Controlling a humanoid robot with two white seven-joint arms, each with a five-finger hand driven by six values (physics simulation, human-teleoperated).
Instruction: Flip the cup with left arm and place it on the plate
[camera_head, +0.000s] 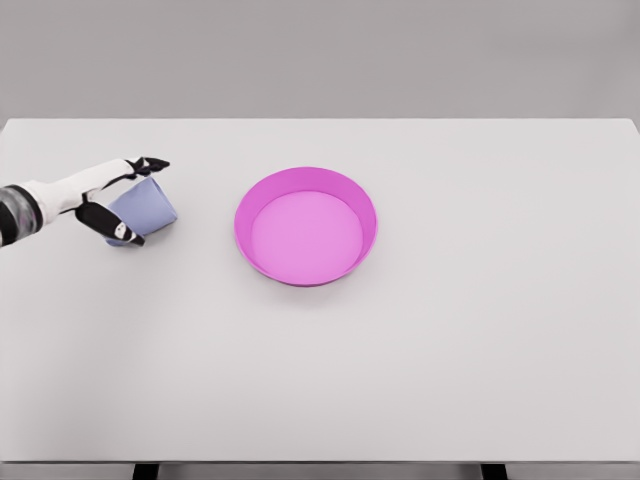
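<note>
While we look down from the head camera, we see the left robot hand (122, 200) at about nine o'clock on the white worktop (450, 380), its fingers open around a pale blue cup (148, 207). One set of fingers lies across the far side of the cup, with dark tips pointing toward three o'clock, and another is spread over the near side, so we read the hand as not yet closed on the cup. The cup is tilted rather than upright; we cannot tell which end is the mouth. The pink plate (305, 180) sits near the middle of the scene, well apart from the cup, toward three o'clock from it, and holds nothing. The right arm is out of view.

We judge the task to be at its early stage: cup not yet gripped, flip and carry not yet finished. The risks we see come from the grip and the rim. A smooth cup pinched on its sides could slide or spin between the fingers during the wrist turn and drop short of the plate. If it travels too low, its base could catch the plate's raised wall (243, 222) and shove the plate aside. Released while leaning, it could topple and roll out.
</note>
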